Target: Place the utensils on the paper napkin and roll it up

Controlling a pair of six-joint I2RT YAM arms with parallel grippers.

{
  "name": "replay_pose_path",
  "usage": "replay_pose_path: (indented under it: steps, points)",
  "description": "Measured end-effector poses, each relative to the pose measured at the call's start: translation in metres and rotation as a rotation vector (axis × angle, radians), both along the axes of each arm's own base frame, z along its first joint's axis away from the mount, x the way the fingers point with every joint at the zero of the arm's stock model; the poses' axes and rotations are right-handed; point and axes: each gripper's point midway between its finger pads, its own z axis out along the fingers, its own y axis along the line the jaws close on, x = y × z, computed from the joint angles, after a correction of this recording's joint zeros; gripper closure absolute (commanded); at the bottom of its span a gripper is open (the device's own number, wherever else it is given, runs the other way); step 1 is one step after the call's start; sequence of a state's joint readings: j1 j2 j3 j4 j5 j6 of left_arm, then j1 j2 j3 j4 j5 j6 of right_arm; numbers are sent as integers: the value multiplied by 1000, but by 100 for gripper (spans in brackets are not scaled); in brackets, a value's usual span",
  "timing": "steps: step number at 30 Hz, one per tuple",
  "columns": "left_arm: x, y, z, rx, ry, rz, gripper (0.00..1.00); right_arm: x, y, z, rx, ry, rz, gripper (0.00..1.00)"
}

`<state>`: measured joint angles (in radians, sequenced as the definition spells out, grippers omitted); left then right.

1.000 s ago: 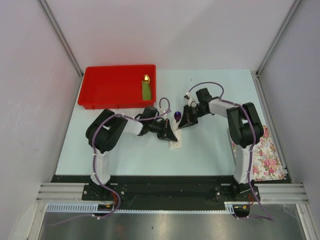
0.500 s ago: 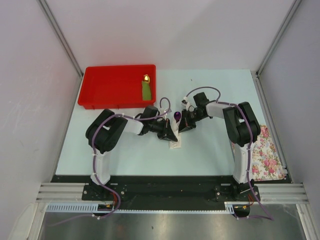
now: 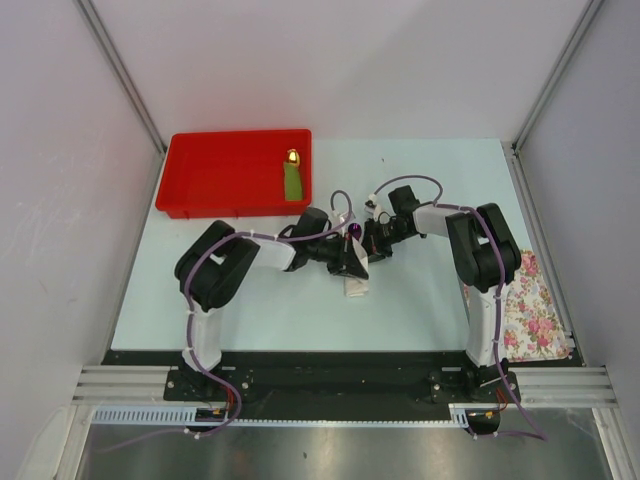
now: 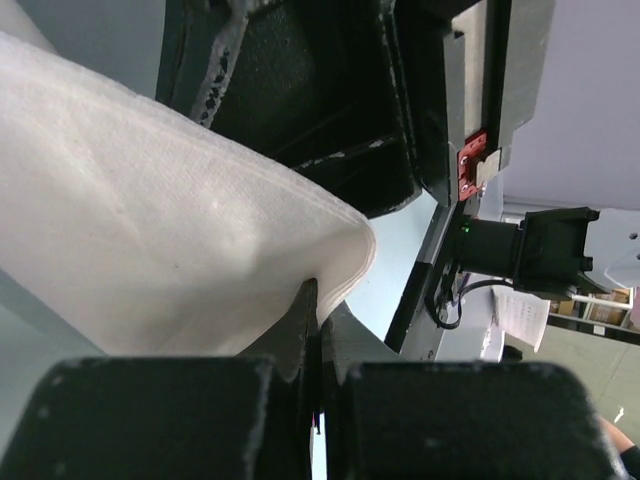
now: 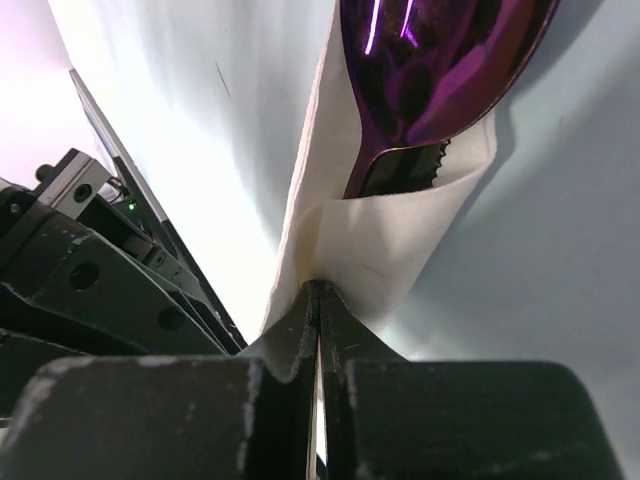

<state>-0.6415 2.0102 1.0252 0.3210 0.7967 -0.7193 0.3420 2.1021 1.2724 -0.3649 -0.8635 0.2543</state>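
top view, tools: the left gripper and the right gripper meet almost tip to tip over one small bundle.
top view, napkin: the paper napkin shows white just below the left gripper, on the side toward the arm bases.
top view, spoon: the purple bowl of the spoon shows between the two tools, on the far side.
top view, long axis: the bundle runs from near to far, across the line between the tools; both arms seem equally near.
left wrist view, tool: the left gripper has its fingers pressed together, pinching an edge of the paper napkin, which swells up and to the left from the tips.
right wrist view, tool: the right gripper is also pressed together, pinching a fold of the paper napkin.
right wrist view, spoon: the spoon lies straight ahead of the tips inside the fold, bowl farthest.
right wrist view, knife: a dark toothed edge under the bowl may be the knife; i cannot tell.
coming move: i judge the rolling must turn the paper around this axis.
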Motion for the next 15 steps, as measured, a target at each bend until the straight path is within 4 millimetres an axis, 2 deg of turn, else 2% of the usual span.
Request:
replay_pose_path:
  steps: [15]
  points:
    - [5, -10, -18, -30, 19, 22, 100, 0, -2, 0, 21, 16, -7, 100]
